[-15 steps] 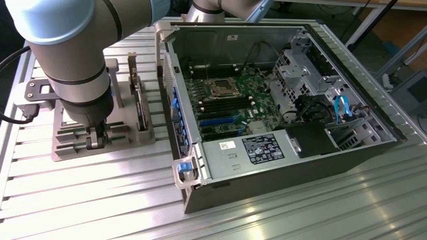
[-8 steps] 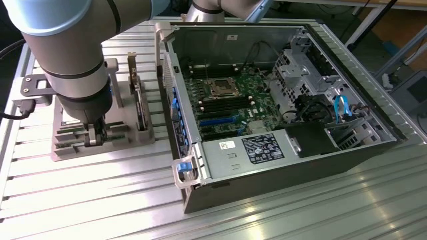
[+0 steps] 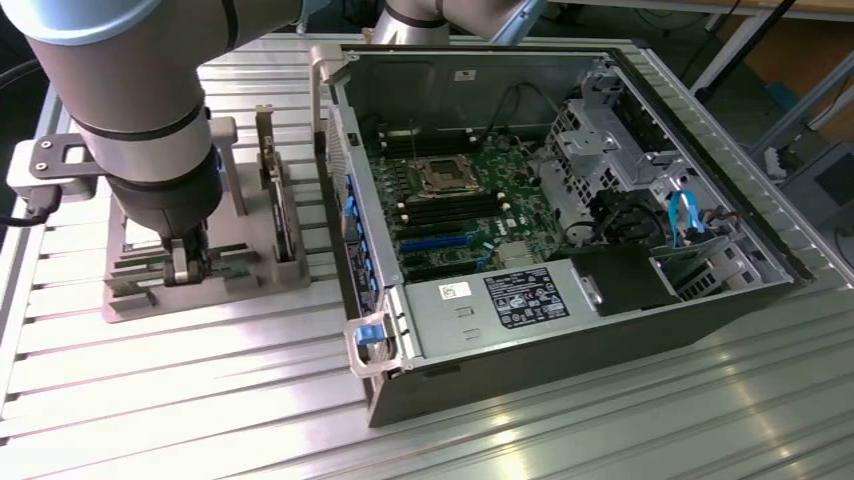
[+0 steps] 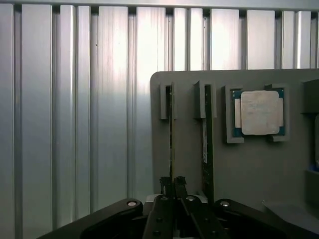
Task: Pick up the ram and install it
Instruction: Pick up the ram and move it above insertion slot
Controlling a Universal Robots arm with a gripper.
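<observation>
Closest to the lens, my matte black two-finger gripper (image 4: 173, 183) is pinched nearly closed on the top edge of the ram (image 4: 172, 134), a thin green circuit-board stick standing on edge in a slot of the flat grey plastic holder tray (image 4: 249, 169). My worry: that's a skinny, slick edge to hang onto, so if the pull comes even slightly crooked I reckon the board could bind against the slot posts, pivot between the pads or just drop. Its twin, a second thin green stick (image 4: 205, 139), stands just beside it in the neighbouring slot, so any sideways drift could clip that one. Further along the tray sits the square silver processor chip (image 4: 259, 112), dull metal lid with a green rim, in its own pocket. Everything rests on the ribbed shiny aluminium slat table (image 4: 99, 124), lots of glare. Over at the exterior view's right lies the open black steel computer case (image 3: 721, 310), green motherboard (image 3: 461, 215) facing up; a tilted stick would probably seat badly there.
</observation>
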